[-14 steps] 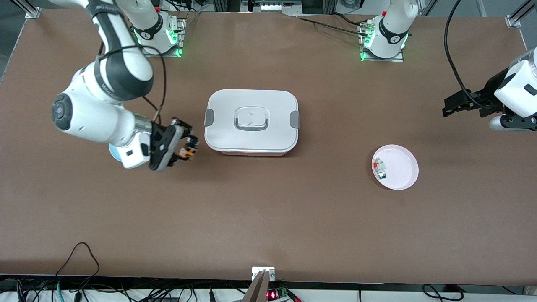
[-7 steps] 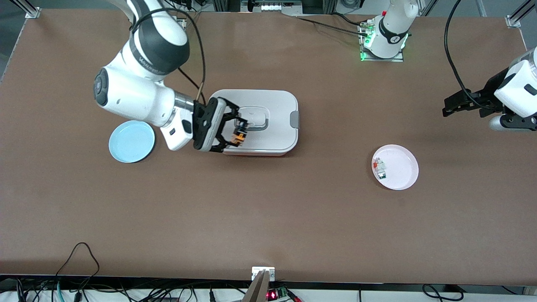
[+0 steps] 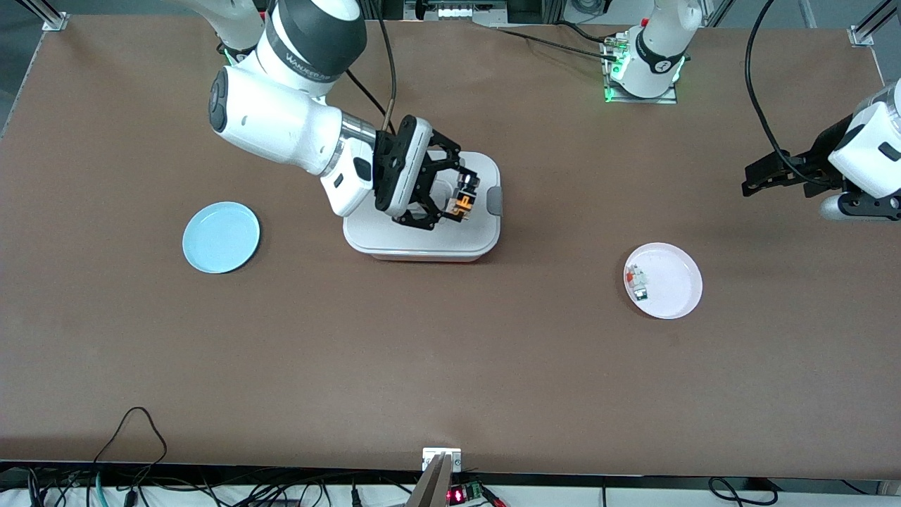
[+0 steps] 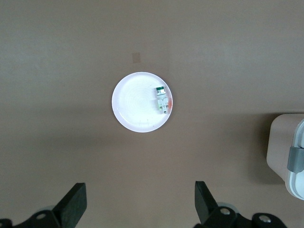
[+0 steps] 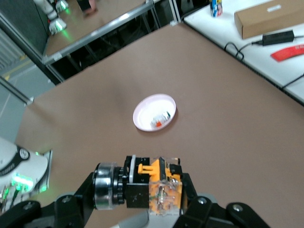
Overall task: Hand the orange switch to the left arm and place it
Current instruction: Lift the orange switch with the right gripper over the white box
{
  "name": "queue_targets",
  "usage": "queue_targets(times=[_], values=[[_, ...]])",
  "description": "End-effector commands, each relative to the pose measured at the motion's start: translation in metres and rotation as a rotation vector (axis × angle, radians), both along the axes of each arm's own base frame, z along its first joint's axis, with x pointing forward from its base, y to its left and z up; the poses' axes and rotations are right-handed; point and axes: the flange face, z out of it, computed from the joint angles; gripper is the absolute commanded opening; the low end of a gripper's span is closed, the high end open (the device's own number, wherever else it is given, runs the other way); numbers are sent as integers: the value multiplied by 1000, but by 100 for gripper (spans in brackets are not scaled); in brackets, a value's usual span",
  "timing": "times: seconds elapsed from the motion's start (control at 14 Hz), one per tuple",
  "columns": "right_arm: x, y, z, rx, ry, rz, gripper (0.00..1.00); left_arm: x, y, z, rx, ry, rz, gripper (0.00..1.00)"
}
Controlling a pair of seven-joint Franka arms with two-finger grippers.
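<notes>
Jaws of the right gripper [image 3: 461, 201] are pinched on the orange switch [image 3: 462, 204], which is up in the air over the box [image 3: 422, 239] — roughly above the lid end toward the left arm's side. Jaws of the left gripper [image 4: 141, 205] are spread wide w/ nothing between them; that arm waits near the left arm's end of the table, and its wrist view looks down on the pink plate [image 3: 679, 282] w/ the small white, red and green pieces [image 3: 638, 282]. Risks, as I judge: switch is tiny and held at its body only, so a fast swing or a bump could twist it out — it'd drop onto the lid. Also the wrist sits high over the box, but dipping early could clip the lid or clip [image 3: 495, 202]. Blue plate [image 3: 221, 236] lies toward the right arm's end.
</notes>
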Motion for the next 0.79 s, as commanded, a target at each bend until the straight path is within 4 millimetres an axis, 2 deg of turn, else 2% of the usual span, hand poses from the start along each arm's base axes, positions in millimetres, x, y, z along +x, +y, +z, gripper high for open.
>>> queue_targets(times=[0.0,0.07,0.29,0.57,0.71], values=[[-15,26,13,79,-16,-37,12,-1,-1,7,0,-3,-14,100],[-26,40,16,113,-15,-55,12,-1,-1,7,-1,-3,-15,100],[-46,65,25,168,-15,-96,11,0,-1,7,0,-11,-15,100],[-67,91,45,217,-8,-151,11,-1,-4,10,-14,-13,-17,100],[-76,99,46,221,-10,-141,11,-1,-2,10,-4,-17,-17,100]])
